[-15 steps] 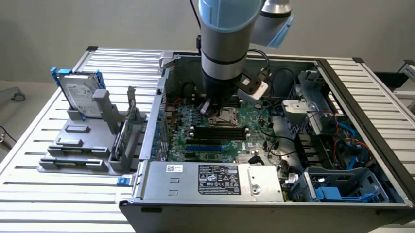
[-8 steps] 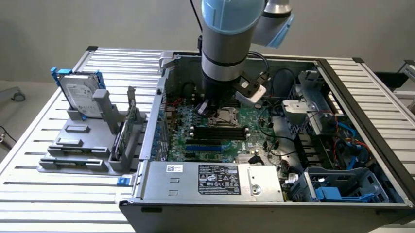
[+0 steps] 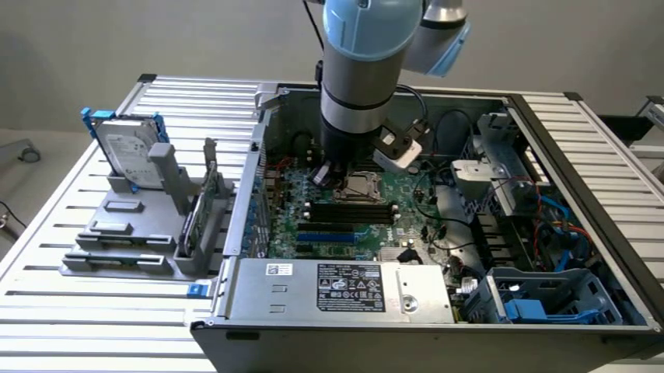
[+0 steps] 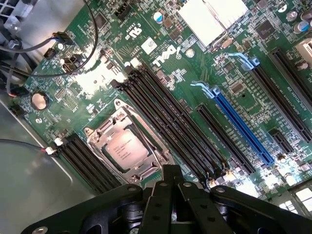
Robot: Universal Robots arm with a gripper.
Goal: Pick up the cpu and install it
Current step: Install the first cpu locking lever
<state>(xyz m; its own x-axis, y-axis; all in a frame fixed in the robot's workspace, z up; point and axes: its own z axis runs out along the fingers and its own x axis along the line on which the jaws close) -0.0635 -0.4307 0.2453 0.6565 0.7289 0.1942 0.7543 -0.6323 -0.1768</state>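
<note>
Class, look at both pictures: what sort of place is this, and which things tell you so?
Probably a robotics lab bench for computer assembly. An open desktop PC case lies on a slatted metal table, a robot arm reaches onto its green motherboard, and a hard drive stands in a grey fixture beside it.

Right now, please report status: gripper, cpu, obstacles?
Black gripper shut, holding nothing, above green board. Small silver square cpu lies in its metal-framed socket. Nothing blocking.
</note>
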